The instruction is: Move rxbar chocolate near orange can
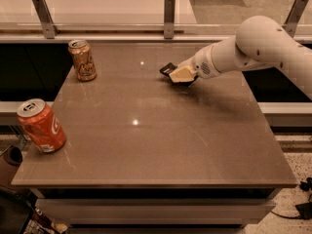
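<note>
The orange can (83, 60) stands upright at the back left of the table, golden-orange with a dark emblem and silver top. The rxbar chocolate (167, 69) is a small black bar; only its left end shows, poking out from under my gripper's cream fingers (179, 74). My gripper (176, 75) sits low over the table at the back middle, reaching in from the right on the white arm (258, 45). It is well to the right of the orange can. The rest of the bar is hidden by the fingers.
A bright red can (41, 126) with white script stands at the table's front left edge. The brown table top (161, 130) has a raised rail with metal posts (169, 16) along its back. Floor drops away on the right.
</note>
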Robot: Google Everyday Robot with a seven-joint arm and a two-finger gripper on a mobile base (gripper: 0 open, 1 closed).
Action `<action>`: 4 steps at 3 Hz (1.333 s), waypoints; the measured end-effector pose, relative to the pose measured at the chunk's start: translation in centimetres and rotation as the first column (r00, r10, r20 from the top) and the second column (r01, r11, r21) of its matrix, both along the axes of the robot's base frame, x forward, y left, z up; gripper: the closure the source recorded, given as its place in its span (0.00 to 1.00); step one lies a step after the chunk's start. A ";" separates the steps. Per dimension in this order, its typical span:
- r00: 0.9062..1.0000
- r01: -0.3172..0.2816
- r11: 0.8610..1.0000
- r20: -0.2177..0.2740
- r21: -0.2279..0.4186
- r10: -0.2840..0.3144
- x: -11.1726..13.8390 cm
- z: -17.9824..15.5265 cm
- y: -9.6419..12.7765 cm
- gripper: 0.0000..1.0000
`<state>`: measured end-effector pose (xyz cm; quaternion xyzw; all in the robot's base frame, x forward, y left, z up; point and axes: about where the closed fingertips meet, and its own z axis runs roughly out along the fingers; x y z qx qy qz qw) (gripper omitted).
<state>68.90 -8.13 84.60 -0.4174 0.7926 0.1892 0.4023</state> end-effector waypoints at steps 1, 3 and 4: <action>1.000 0.014 1.000 0.021 -0.007 -0.014 -0.4 1.0 -0.5 1.00; 0.998 0.012 0.999 0.060 -0.051 -0.009 -0.6 3.7 0.1 1.00; 0.998 0.010 0.996 0.065 -0.087 -0.004 -0.9 5.3 1.3 1.00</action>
